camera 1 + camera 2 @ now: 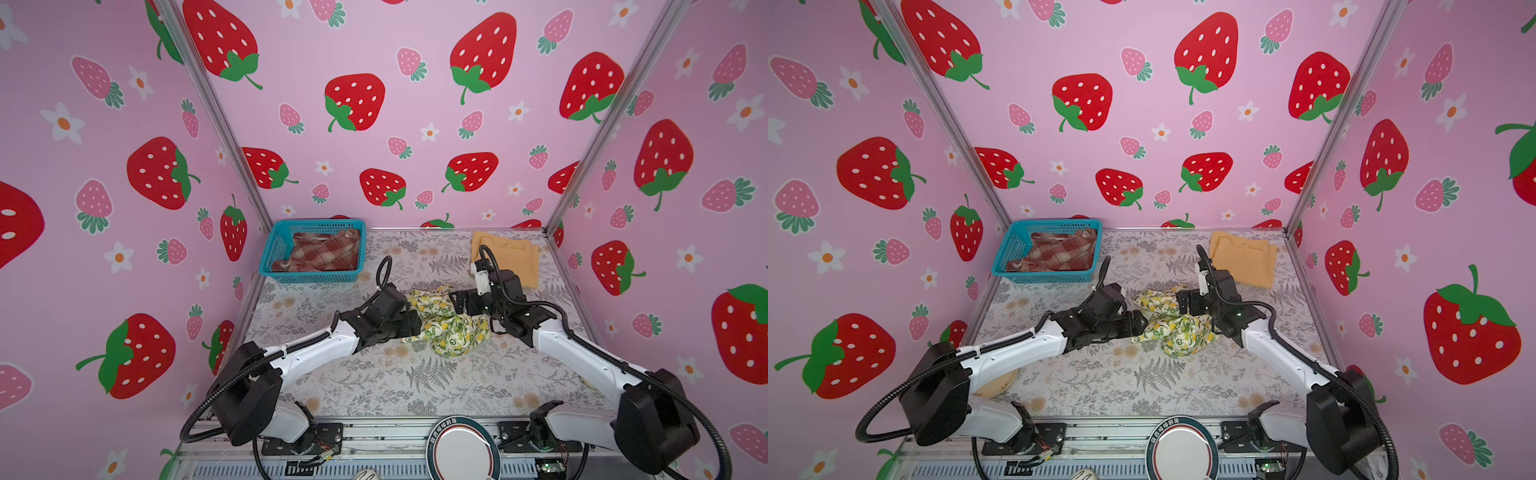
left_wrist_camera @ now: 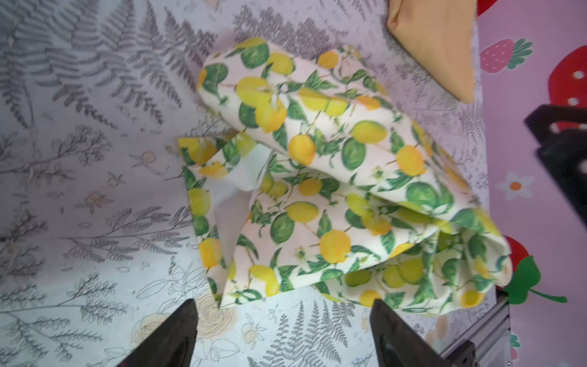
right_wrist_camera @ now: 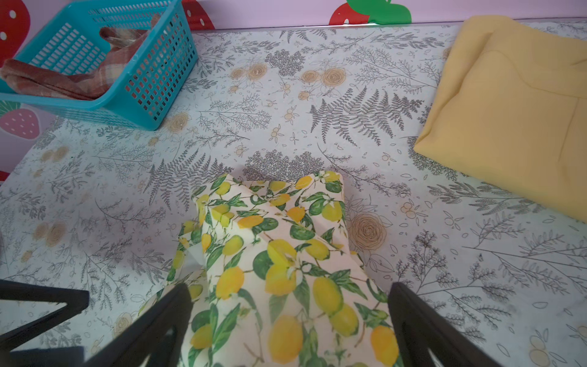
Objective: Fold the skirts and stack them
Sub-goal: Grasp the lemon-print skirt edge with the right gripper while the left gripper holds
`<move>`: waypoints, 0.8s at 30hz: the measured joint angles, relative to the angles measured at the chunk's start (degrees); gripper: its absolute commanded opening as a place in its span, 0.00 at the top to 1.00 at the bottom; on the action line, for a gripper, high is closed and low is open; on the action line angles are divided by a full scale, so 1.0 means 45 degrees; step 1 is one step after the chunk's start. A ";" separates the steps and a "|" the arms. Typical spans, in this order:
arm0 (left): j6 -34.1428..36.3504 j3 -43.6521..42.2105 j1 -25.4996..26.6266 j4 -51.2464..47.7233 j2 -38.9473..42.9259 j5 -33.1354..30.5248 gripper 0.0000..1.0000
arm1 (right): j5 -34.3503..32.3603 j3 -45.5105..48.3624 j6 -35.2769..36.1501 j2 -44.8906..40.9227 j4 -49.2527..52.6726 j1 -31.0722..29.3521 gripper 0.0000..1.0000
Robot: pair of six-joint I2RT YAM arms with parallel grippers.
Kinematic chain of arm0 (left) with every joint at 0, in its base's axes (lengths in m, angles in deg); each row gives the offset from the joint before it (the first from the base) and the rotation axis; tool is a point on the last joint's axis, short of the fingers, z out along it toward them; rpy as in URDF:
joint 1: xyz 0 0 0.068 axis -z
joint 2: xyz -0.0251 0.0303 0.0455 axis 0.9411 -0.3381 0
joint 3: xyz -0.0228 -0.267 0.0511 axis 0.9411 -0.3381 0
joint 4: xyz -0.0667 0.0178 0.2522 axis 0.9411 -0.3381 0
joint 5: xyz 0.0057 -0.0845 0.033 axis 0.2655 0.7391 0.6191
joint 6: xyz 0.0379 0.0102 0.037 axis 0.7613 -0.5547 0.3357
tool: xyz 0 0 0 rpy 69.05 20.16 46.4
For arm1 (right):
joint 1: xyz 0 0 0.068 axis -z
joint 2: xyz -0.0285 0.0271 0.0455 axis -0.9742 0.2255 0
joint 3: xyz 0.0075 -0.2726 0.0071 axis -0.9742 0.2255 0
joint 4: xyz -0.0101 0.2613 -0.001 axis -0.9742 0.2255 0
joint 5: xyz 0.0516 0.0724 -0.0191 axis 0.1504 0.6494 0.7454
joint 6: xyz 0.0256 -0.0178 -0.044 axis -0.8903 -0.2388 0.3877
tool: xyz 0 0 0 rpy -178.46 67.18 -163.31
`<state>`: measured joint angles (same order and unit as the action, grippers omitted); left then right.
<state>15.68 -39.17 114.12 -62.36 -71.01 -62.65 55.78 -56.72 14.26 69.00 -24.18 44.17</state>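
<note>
Cream skirt beyond illegibly lettered round badge

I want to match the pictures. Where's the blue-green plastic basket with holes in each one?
Top view: teal plastic mesh basket, table's far left corner.
Top view: basket, same far left corner.
Left wrist view: not in it.
Right wrist view: basket cut off at the picture's edge.
Shared landmark: the cream lemon-print cloth skirt, in all four.
</note>
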 measured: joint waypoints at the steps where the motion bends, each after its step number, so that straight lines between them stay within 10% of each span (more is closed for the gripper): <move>1: -0.0034 -0.0194 -0.0005 0.0068 0.0039 -0.0015 0.14 | -0.0165 0.0165 -0.0049 -0.0194 0.0073 -0.0126 0.00; 12: -0.0160 -0.0321 -0.0583 0.0821 -0.0568 -0.0019 0.14 | -0.1972 0.2453 -0.0646 -0.1904 0.0321 -0.0049 0.00; 24: 0.0476 0.3492 -0.2016 0.0330 -0.3084 0.0442 0.15 | -0.0340 0.4318 -0.1039 -0.3371 -0.0296 0.2419 0.00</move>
<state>17.82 -23.46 105.05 -60.88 -84.89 -60.66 54.25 -37.29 9.59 53.83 -25.51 55.05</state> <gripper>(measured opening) 0.856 0.995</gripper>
